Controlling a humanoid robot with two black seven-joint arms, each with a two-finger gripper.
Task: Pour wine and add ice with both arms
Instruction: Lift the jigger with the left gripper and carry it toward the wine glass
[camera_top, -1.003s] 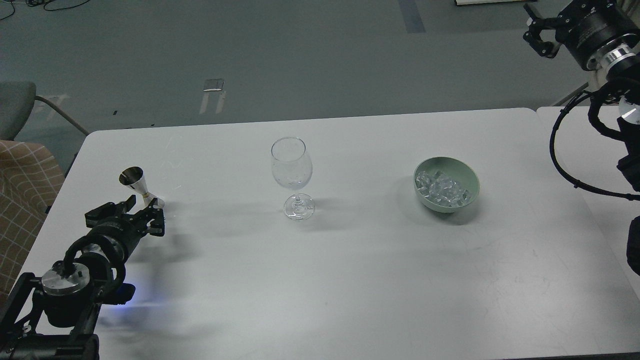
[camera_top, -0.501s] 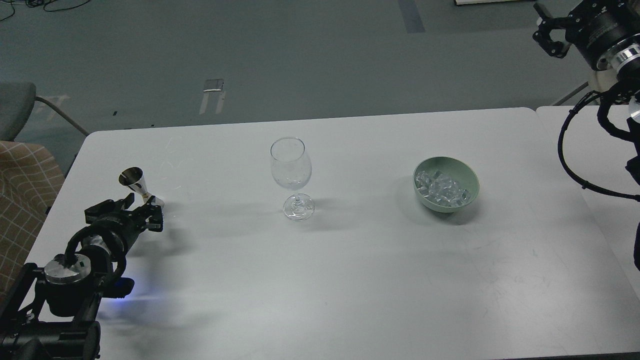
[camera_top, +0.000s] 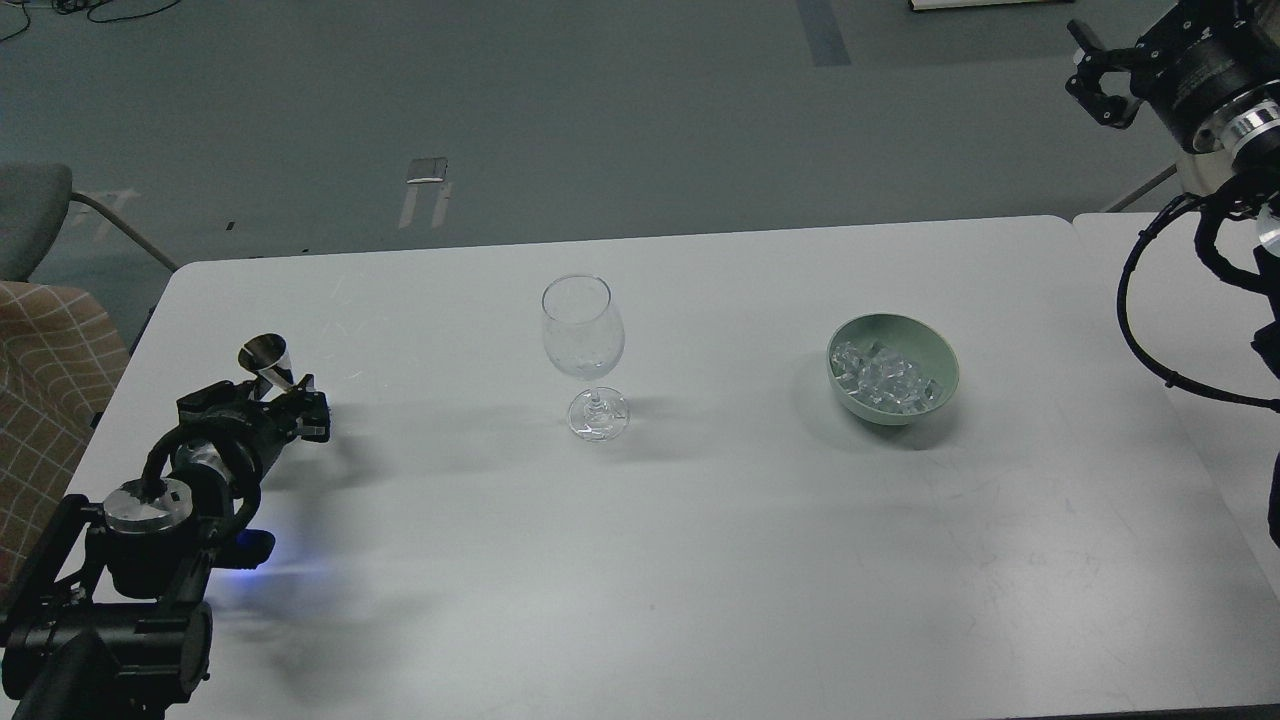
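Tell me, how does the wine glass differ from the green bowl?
The wine glass is clear, tall and stemmed; the green bowl is opaque, low and wide. The glass looks empty, while the bowl holds the ice. Both stand upright on the white table.

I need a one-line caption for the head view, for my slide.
Left claw at a steel jigger; empty wine glass centre, ice in green bowl, right claw raised.
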